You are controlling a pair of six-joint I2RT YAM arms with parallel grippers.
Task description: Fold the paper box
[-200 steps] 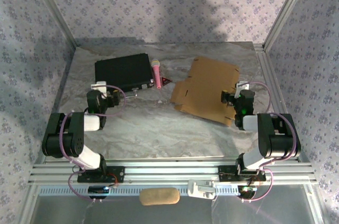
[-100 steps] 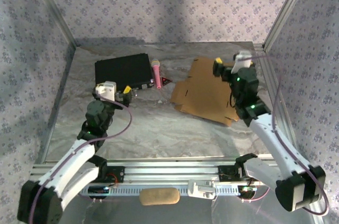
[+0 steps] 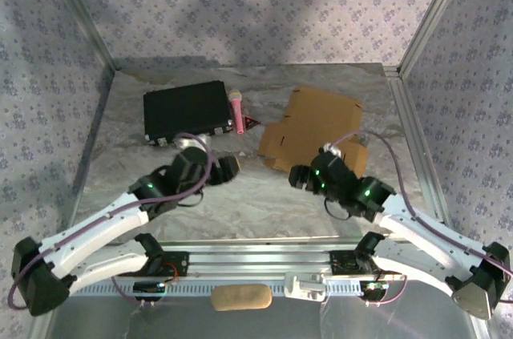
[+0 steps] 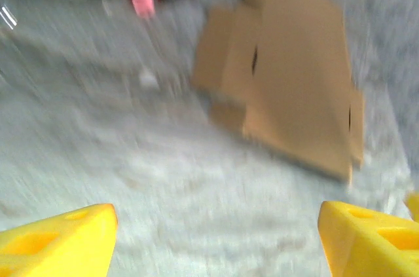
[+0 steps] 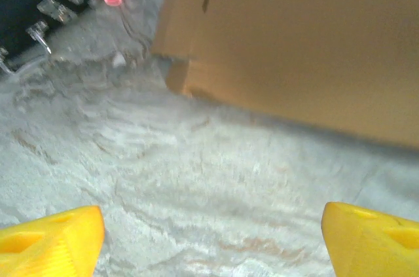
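A desk [image 3: 240, 203] draped in crinkled silver-grey sheeting sits between walls [image 3: 240, 2] of floral wallpaper. The box [image 3: 313, 127] lies flat and unfolded on the desk's far right part. Its long axis runs roughly near to far, and small flaps jut left. A case [image 3: 184, 110] and a microphone [image 3: 237, 109] lie far left, apart from it. The right end effector [image 3: 296, 176] hangs beside the box's near-left corner, and the left end effector [image 3: 228, 169] is further left. Both are released, fingers spread wide, with bare desk between them.
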